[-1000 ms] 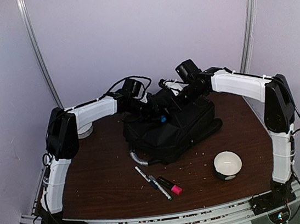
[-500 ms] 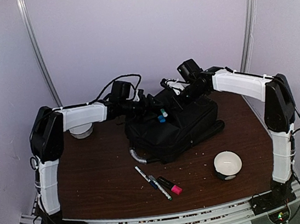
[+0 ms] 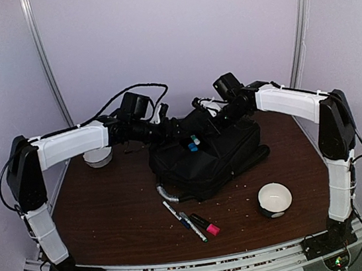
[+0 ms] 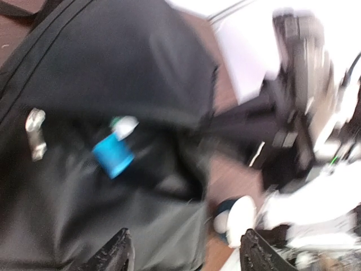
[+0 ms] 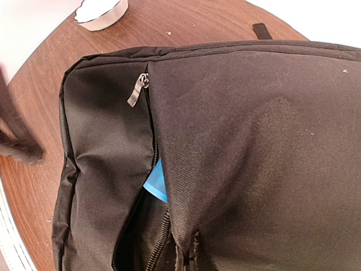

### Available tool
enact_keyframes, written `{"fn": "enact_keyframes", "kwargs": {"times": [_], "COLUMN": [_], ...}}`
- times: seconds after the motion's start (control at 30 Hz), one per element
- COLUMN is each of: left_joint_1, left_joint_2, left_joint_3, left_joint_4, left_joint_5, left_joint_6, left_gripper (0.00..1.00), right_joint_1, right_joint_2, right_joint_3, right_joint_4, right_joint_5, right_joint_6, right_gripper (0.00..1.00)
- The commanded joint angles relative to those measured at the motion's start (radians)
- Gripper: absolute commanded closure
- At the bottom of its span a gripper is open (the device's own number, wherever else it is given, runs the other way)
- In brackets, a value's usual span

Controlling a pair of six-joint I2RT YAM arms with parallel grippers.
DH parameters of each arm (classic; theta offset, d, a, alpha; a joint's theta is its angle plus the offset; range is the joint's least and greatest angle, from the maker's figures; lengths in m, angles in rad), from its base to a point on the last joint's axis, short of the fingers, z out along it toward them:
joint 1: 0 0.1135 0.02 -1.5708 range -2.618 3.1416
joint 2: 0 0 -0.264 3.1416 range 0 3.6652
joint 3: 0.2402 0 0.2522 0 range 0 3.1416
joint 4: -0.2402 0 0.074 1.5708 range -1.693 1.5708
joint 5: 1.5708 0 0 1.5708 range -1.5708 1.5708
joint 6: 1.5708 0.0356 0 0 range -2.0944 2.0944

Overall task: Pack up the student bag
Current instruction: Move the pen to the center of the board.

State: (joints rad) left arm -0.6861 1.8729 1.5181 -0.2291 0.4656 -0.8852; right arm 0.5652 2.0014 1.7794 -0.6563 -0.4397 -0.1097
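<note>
Left wrist view: the left gripper (image 4: 186,252) was seen spread wide, nothing held, above the large black fabric backpack (image 4: 84,73); the right gripper (image 3: 211,123) was pinched shut on its fabric.

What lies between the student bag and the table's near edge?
Loose markers, one pink-capped, lie before the student bag; the top view shows them.

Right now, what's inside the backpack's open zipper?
A blue item and a green-and-white one poke out of the backpack opening. Everything deeper is covered by black fabric.
</note>
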Motion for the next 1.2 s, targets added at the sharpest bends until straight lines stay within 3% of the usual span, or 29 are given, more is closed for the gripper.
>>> {"fn": "enact_keyframes", "kwargs": {"times": [0.0, 0.13, 0.27, 0.4, 0.57, 0.83, 1.17], "left_joint_1": [-0.069, -0.142, -0.176, -0.196, -0.228, -0.236, -0.237], "left_joint_2": [-0.111, -0.184, -0.222, -0.223, -0.207, -0.121, 0.037], "left_joint_3": [-0.022, -0.122, -0.234, -0.332, -0.427, -0.402, -0.287], "left_joint_4": [-0.327, -0.406, -0.463, -0.459, -0.274, -0.254, -0.326], "left_joint_5": [-0.239, -0.340, -0.439, -0.498, -0.464, -0.418, -0.422], "left_joint_6": [0.303, 0.425, 0.415, 0.261, 0.025, -0.105, -0.073], "left_gripper": [0.34, 0.36, 0.39, 0.44, 0.45, 0.47, 0.50], "right_joint_1": [0.020, 0.019, 0.020, 0.033, 0.046, 0.067, 0.072], "right_joint_2": [0.009, 0.025, 0.054, 0.099, 0.128, 0.143, 0.131], "right_joint_3": [-0.001, -0.006, -0.009, 0.010, 0.023, 0.045, 0.042], "right_joint_4": [0.026, 0.027, 0.037, 0.025, 0.019, 0.014, 0.009], "right_joint_5": [-0.099, -0.104, -0.106, -0.075, -0.043, -0.036, -0.051], "right_joint_6": [-0.017, -0.018, -0.003, 0.003, 0.002, 0.002, 0.003], "right_gripper": [1.00, 1.00, 1.00, 1.00, 1.00, 1.00, 1.00]}}
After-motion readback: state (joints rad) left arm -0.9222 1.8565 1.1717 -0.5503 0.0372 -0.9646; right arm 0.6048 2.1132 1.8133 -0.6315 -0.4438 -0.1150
